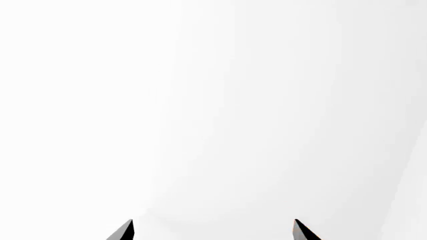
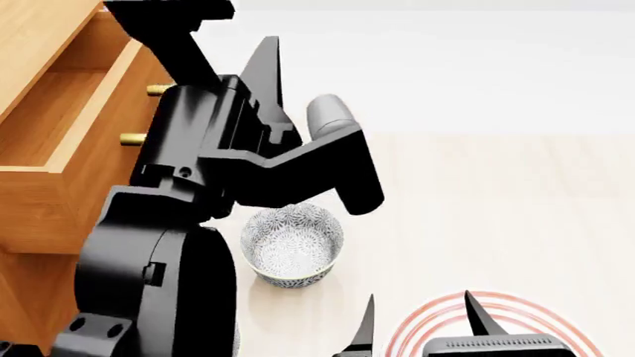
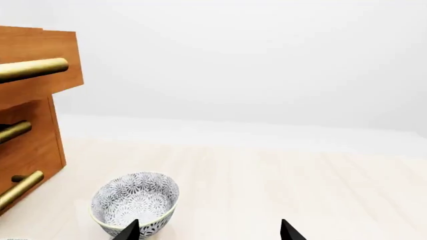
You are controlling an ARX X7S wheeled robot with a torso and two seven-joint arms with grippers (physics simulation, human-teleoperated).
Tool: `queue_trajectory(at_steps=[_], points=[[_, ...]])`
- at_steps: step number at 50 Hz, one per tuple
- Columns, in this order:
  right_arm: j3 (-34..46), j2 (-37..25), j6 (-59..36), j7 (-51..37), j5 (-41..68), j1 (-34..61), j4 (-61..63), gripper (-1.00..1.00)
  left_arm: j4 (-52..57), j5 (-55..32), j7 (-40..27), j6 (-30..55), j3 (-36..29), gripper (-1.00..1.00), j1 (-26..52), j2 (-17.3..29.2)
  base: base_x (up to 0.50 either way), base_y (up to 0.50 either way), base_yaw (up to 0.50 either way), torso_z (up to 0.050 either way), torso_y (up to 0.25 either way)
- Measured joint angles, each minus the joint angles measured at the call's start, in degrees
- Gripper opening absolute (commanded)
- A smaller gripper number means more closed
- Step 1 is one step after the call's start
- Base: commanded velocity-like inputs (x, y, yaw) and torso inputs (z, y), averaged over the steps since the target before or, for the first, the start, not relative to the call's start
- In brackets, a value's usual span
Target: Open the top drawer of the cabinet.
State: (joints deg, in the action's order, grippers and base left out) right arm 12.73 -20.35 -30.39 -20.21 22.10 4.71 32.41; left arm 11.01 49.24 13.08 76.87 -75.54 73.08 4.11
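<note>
Two black fingertips of the right gripper (image 3: 208,231) are seen spread apart, grasping nothing, high above and well short of one patterned bowl (image 3: 135,202). Three brass handles are counted on the cabinet (image 3: 33,145), whose top drawer (image 2: 59,141) is pulled out. One left gripper (image 1: 213,231) is also parted, facing blank white.

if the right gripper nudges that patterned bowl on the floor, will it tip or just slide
The patterned bowl looks more likely to slide than tip: it sits upright, wider than tall. The pale wood floor looks smooth, so probably little friction. It appears ceramic, so likely rigid, and a hard knock into the cabinet beside it could chip it.
</note>
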Motion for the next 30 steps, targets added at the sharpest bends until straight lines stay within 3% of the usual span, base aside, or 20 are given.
queue_trajectory(at_steps=[6, 14, 26, 30], points=[[0.1, 0.0, 0.3, 0.0, 0.0, 0.1, -0.5, 1.0, 3.5, -1.4, 8.5, 5.9, 1.8, 1.0, 7.2, -1.9, 0.0, 0.0, 0.0, 0.0, 0.0], [-0.2, -0.2, 0.9, 0.1, 0.3, -0.2, -0.8, 1.0, 3.8, -4.0, 21.3, 9.9, 9.9, 1.0, 14.4, -3.1, 0.0, 0.0, 0.0, 0.0, 0.0], [0.0, -0.3, 2.1, 0.4, 0.3, -0.8, -1.7, 1.0, -7.0, -7.8, 33.4, 12.1, 24.4, 1.0, 23.1, -3.8, 0.0, 0.0, 0.0, 0.0, 0.0], [0.1, -0.2, 2.5, 0.5, 0.3, -0.9, -2.1, 1.0, -12.5, -11.6, 34.0, 12.5, 30.0, 1.0, 26.1, -3.9, 0.0, 0.0, 0.0, 0.0, 0.0]])
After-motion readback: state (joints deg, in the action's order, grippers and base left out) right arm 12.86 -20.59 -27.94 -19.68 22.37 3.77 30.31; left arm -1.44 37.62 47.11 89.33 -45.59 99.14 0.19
